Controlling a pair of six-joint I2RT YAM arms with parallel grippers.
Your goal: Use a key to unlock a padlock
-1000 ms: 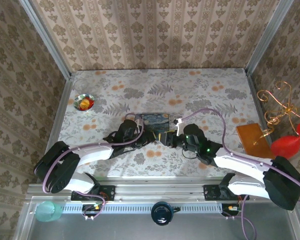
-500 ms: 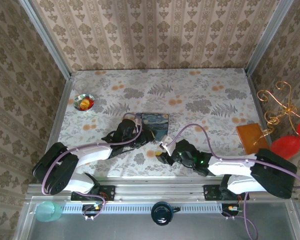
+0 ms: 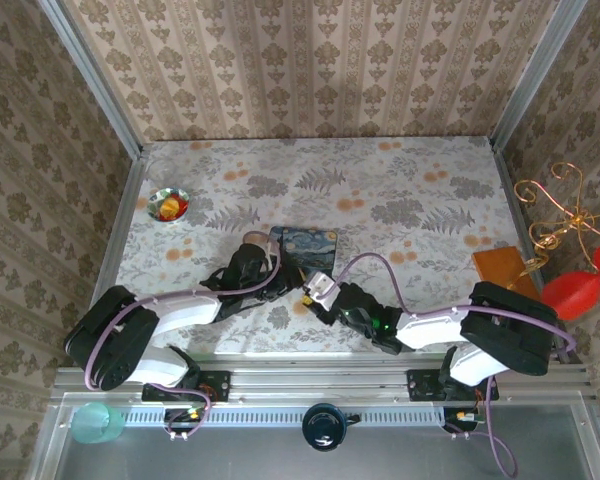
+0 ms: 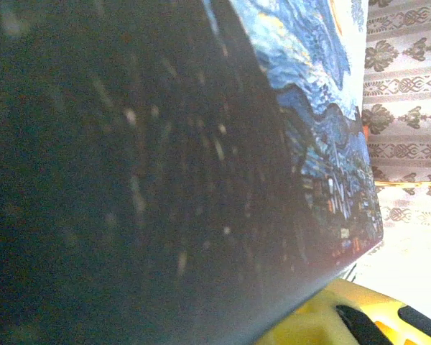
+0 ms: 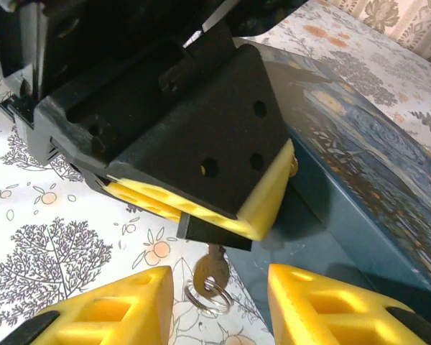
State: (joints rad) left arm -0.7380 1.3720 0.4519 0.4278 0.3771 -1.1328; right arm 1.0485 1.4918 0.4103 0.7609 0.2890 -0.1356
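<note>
Two risks — the right hand (image 5: 219, 309), fingers (image 5: 115, 302) spread either side of the key (image 5: 214, 260), may close on its ring (image 5: 208, 291) alone and merely swing it; or a twist may drag the padlock (image 5: 214, 231), just beside the tin (image 5: 359, 165), out of the pinch of the left hand (image 5: 223, 212).

Right gripper (image 5: 219, 298) jaws stand apart, with key (image 5: 214, 260) and its ring in the gap. Left gripper (image 5: 237, 215), clamped on padlock (image 5: 214, 233), crowds in from above. Tin (image 5: 359, 151) wall is just beside the key. Table (image 5: 65, 244) is bare on the other side.
</note>
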